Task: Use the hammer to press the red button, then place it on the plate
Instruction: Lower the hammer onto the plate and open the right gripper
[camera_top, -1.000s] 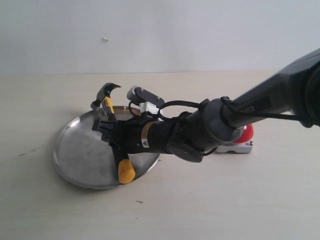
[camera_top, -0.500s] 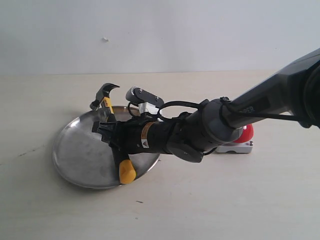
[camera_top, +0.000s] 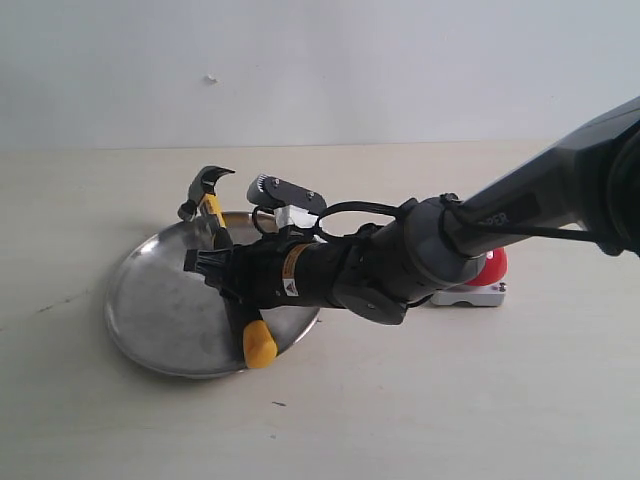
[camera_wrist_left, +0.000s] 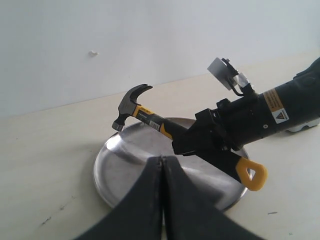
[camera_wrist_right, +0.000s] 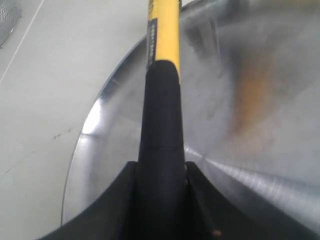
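My right gripper (camera_top: 226, 272) reaches across from the right and is shut on the black handle of the hammer (camera_top: 212, 205), holding it over the silver plate (camera_top: 150, 310). The dark head sits past the plate's far rim and the yellow handle end (camera_top: 259, 343) hangs at the near rim. In the right wrist view the handle (camera_wrist_right: 161, 140) runs between the jaws of the right gripper (camera_wrist_right: 161, 172) over the plate (camera_wrist_right: 250, 100). The red button (camera_top: 495, 266) on its grey base is mostly hidden behind the right arm. The left gripper (camera_wrist_left: 162, 159) is shut and empty, with the hammer (camera_wrist_left: 145, 114) and the plate (camera_wrist_left: 115, 165) beyond its tips.
A pale tabletop (camera_top: 450, 400) spreads all round and meets a plain white wall (camera_top: 400, 60) at the back. The right arm's thick grey forearm (camera_top: 520, 215) spans from the right edge to the plate.
The right gripper has stayed in place, holding the hammer over the plate; its head and yellow end have shifted a little. The left gripper has not moved.
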